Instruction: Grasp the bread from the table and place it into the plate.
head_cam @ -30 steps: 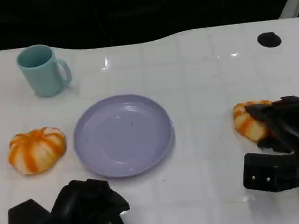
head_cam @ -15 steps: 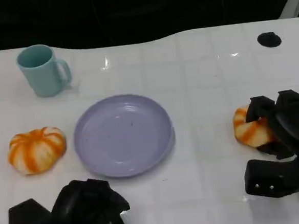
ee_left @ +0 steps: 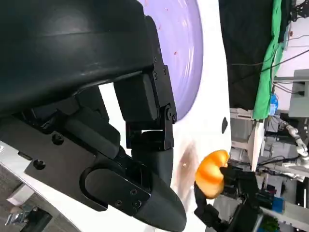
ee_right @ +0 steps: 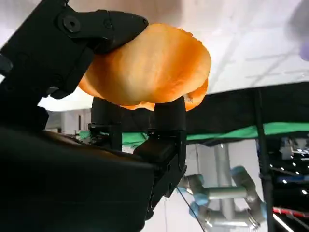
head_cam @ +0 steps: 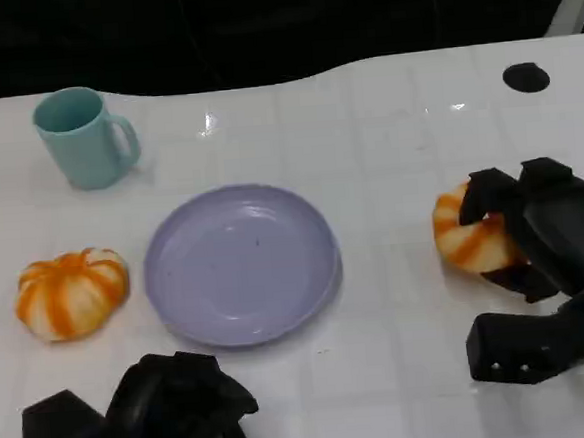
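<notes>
My right hand (head_cam: pixel 538 227) grips an orange-and-white bread (head_cam: pixel 466 235) at the right of the table, its fingers wrapped over the top and far side. The same bread (ee_right: pixel 149 67) sits pinched between black fingers (ee_right: pixel 91 24) in the right wrist view, and the bread (ee_left: pixel 211 174) is small and far off in the left wrist view. The lilac plate (head_cam: pixel 241 264) lies at the table's middle, to the left of the held bread, with nothing on it. My left hand (head_cam: pixel 175 413) rests low at the front left with its fingers curled in, holding nothing.
A second orange-and-white bread (head_cam: pixel 72 293) lies left of the plate. A teal mug (head_cam: pixel 84 137) stands at the back left. A small black disc (head_cam: pixel 526 77) sits at the back right. White table (head_cam: pixel 388 152) stretches between plate and held bread.
My right hand has closed around the bread and carried it a little to the left, toward the plate. The left hand has barely shifted.
</notes>
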Available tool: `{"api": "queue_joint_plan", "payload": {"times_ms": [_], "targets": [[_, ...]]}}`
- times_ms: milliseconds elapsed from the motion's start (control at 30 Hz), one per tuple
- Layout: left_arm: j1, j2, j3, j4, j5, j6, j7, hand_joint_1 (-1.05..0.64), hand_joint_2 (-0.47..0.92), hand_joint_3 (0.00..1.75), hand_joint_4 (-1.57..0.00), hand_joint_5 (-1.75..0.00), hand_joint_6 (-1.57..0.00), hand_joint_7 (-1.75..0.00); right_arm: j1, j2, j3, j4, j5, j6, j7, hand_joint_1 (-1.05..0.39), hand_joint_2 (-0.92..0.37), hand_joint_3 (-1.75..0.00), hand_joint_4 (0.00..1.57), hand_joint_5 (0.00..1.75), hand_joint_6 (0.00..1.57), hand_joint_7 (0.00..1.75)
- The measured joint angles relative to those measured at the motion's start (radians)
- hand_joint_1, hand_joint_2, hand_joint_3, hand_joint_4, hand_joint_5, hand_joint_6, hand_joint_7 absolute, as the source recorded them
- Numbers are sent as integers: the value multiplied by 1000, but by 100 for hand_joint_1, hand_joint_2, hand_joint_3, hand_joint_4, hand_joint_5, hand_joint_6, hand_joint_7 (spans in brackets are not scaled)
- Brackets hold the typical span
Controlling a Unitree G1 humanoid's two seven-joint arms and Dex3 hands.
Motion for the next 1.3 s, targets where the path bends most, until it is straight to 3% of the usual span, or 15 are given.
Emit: {"api": "queue_joint_plan", "payload": {"times_ms": [400,633,733,900,1067,1267,1300], "targets": [[3,0,-4,-4,1,3,8,-105,79,1,-150,-93,-157,-47,46,0,-17,-257,21,-56,79,-17,-30,-141,100,175,78,175],[3,4,-1,-2,0,1,7,-105,79,1,-150,-93,-157,-47,21,110,3,-276,17,-37,143,-19,-30,-135,100,175,76,174],[2,4,-1,1,-2,-3,4,-105,78,0,-150,-93,-157,-46,-36,168,26,-244,6,-20,151,-18,-30,-130,100,175,75,172],[4,5,0,3,-3,-8,-2,-105,79,1,-150,-92,-157,-46,-122,250,72,-159,-32,2,148,-15,-32,-105,98,175,74,174],[7,5,-2,0,-2,-8,-2,-105,79,0,-150,-92,-157,-46,-171,306,97,-69,-40,-3,131,-22,-41,-109,96,175,73,175],[12,5,-2,-6,-2,-8,-2,-105,78,0,-150,-92,-157,-47,-218,366,111,40,-39,-31,90,-22,-40,-121,96,175,74,175],[14,5,-2,-8,-2,-8,-2,-105,79,0,-150,-92,-157,-47,-225,375,112,56,-39,-33,84,-22,-40,-118,95,175,75,167]]}}
